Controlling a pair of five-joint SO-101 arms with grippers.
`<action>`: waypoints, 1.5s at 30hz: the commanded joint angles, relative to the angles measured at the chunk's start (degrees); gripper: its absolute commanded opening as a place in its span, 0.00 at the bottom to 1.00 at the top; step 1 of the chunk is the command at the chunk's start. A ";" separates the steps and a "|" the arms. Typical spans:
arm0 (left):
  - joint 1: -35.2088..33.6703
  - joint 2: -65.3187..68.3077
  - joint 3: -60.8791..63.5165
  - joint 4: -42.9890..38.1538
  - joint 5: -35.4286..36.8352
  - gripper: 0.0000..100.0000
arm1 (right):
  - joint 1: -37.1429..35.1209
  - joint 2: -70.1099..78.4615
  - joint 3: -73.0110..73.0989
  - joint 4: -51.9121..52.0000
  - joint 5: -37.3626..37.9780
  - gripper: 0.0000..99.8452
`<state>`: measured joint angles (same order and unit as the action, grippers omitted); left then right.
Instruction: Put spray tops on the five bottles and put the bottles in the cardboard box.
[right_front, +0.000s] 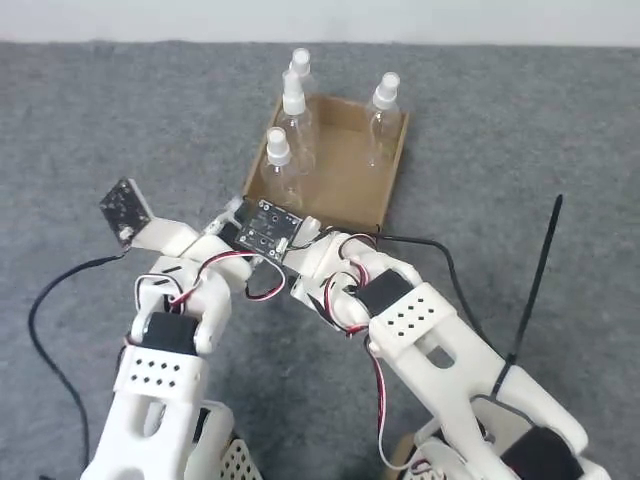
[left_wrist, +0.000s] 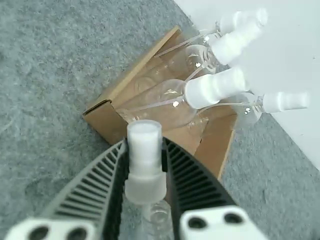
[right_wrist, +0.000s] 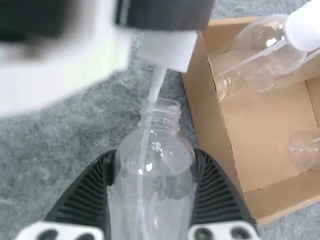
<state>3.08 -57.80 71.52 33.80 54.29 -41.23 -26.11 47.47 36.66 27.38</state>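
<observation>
Your left fingers (left_wrist: 100, 187) are clamped on the white spray top (left_wrist: 144, 165), one on each side of its collar, with the nozzle end standing out past the fingertips. Your right fingers (right_wrist: 87, 192) are closed around the body of the last clear bottle (right_wrist: 155, 195). They grip below the shoulder, so the open neck (right_wrist: 162, 112) stands free beyond the fingertips. The top's dip tube (right_wrist: 150, 100) appears to run down into that neck, but the collar hangs apart from the rim and is not yet seated.

Treat the bottle as thin, empty plastic: light, smooth and probably springy. If you squeeze hard, the wall may bow and tip the neck off line, so use just enough grip on the body to stop it turning. The tube looks thin and bendy, so don't let it carry any load. The collar seems to be the stiff part, and your left fingers already hold it there.

Just beyond your right fingertips, off to one side, the cardboard box (right_wrist: 210, 115) sits on the grey carpet (right_front: 520, 120). It holds four capped bottles (right_front: 278, 165), so watch those tops when this one goes in.
</observation>
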 joint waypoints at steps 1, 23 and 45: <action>0.35 -1.41 -0.13 -1.49 -0.97 0.01 | 0.48 -4.18 -0.97 -2.42 -0.62 0.01; 5.27 -1.49 4.62 -6.68 -4.92 0.02 | 0.57 -4.18 -0.88 -2.77 -0.62 0.01; 6.59 -1.49 4.79 -5.98 -7.03 0.07 | 1.10 -3.91 -0.79 -7.08 -7.47 0.01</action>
<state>9.49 -58.59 76.09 27.74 48.04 -41.23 -26.02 47.65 32.88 21.05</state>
